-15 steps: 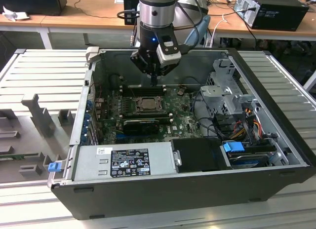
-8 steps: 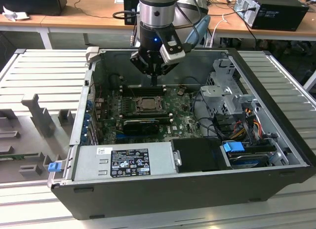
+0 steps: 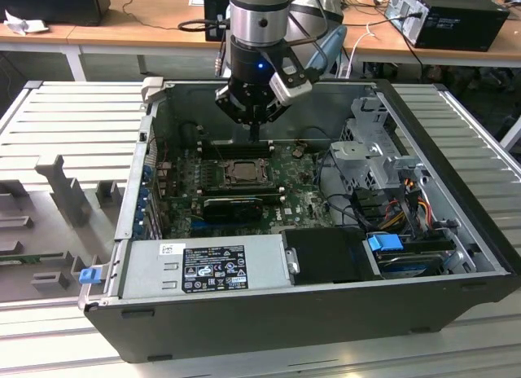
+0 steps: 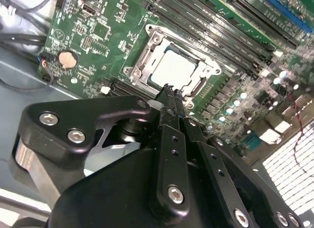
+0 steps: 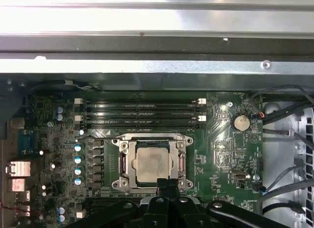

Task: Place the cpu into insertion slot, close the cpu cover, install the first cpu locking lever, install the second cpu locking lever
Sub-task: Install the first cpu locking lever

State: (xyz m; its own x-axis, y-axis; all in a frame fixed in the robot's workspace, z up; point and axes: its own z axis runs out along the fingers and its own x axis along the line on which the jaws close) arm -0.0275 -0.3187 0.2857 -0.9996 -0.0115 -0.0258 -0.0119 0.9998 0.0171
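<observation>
The cpu (image 5: pixel 152 164) (image 4: pixel 174 68) (image 3: pixel 242 173) lies flat in the insertion slot (image 5: pixel 117 184), its silvery-tan face up. The cpu cover (image 5: pixel 152 138) (image 4: pixel 147 51) lies down around it as a metal frame, and the chip shows through its window. My gripper (image 5: pixel 168 184) (image 4: pixel 170 93) (image 3: pixel 254 136) is shut, its thin fingers pressed together with nothing between them. It hangs a little above the board at one edge of the socket, on the side of the memory slots (image 3: pixel 236 148). I cannot tell how the locking levers stand.
The green motherboard (image 3: pixel 301 195) sits inside an open computer case (image 3: pixel 269 313). A long black card (image 3: pixel 232 205) lies beside the socket. A power supply (image 3: pixel 207 268), a drive cage (image 3: pixel 374 150) and cables (image 3: pixel 407 203) crowd the case's near and right sides.
</observation>
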